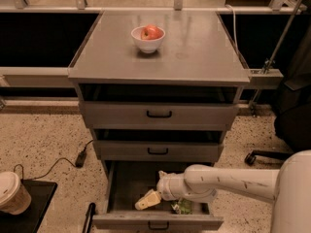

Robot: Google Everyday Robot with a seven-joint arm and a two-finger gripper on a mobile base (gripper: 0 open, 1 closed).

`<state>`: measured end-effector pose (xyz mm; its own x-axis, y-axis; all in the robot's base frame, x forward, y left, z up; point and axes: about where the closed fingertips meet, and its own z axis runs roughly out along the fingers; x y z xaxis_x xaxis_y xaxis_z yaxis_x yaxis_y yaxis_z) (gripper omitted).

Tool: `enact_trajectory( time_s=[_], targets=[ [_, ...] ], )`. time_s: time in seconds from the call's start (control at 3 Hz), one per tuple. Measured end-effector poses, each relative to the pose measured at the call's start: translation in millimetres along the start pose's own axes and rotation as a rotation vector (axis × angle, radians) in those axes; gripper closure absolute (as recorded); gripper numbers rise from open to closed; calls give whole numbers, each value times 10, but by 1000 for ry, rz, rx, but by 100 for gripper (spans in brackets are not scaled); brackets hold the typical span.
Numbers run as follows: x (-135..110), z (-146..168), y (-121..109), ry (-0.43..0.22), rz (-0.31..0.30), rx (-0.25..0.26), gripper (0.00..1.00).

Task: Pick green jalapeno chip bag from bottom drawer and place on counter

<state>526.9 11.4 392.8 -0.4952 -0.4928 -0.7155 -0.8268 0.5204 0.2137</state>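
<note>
— Where is the two-finger gripper [154, 188] right now?

— Down inside the deep grey metal bottom drawer [127, 182], which is pulled out toward the camera. The smooth white robot arm [233, 182] reaches in from the right, and the gripper is at its left end, low over the drawer floor.

— Is it spread or closed?

— Spread wide. One pale fingertip [147, 200] points down-left toward the drawer front and the other sticks up toward the back. Nothing sits between them.

— And the crinkly green foil jalapeno chip bag [182, 207]?

— In the same drawer, near the front wall and right of centre. It lies just below the arm's wrist, to the right of the lower fingertip. The arm covers part of it, and I cannot tell whether they touch.

— What about the flat grey metal counter [199, 52]?

— It holds a small white bowl [147, 44] with a red apple [152, 31] inside, toward the back left.

— The other drawers?

— The shallow grey top drawer [116, 114] and the shallow grey middle drawer [121, 150] each stick out a little, with black handles on their fronts.

— Anything on the floor?

— A lidded paper cup [10, 193] on a black tray [33, 208] at lower left.
</note>
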Motion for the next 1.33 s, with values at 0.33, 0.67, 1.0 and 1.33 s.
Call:
enact_trajectory(
  time_s=[0.33, 0.67, 1.0, 1.33],
  targets=[
    [2, -2, -2, 0, 0, 1, 0],
    [217, -256, -252, -4, 68, 64, 0],
    [500, -808, -541, 36, 151, 188, 0],
    [501, -807, -541, 36, 151, 188, 0]
  ],
)
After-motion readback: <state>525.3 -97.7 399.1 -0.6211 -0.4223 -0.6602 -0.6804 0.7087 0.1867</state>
